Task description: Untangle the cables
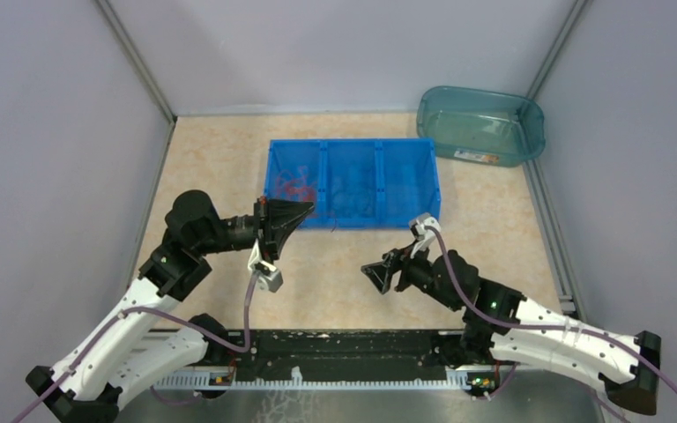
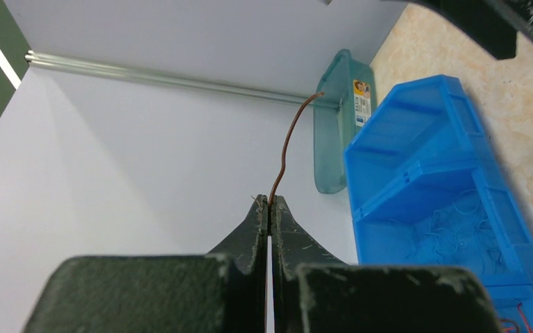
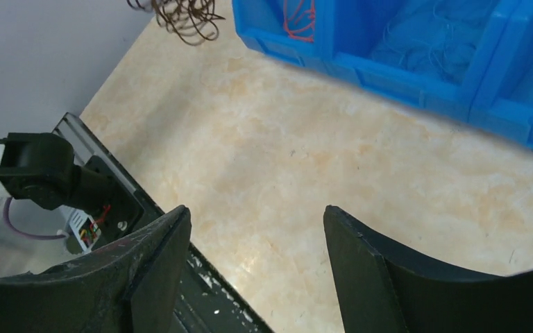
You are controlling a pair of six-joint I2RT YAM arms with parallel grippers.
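My left gripper is shut on a thin brownish-red cable that curves up out of its tips. From above, it hovers at the front left corner of the blue three-part bin. Red cables lie in the bin's left compartment and blue cables in the middle one. In the right wrist view a dark brownish tangle of cables hangs at the top edge, left of the bin. My right gripper is open over bare table, with nothing between its fingers.
A teal plastic tub stands at the back right, next to the bin. Grey walls close in the table on three sides. A black toothed rail runs along the near edge between the arm bases.
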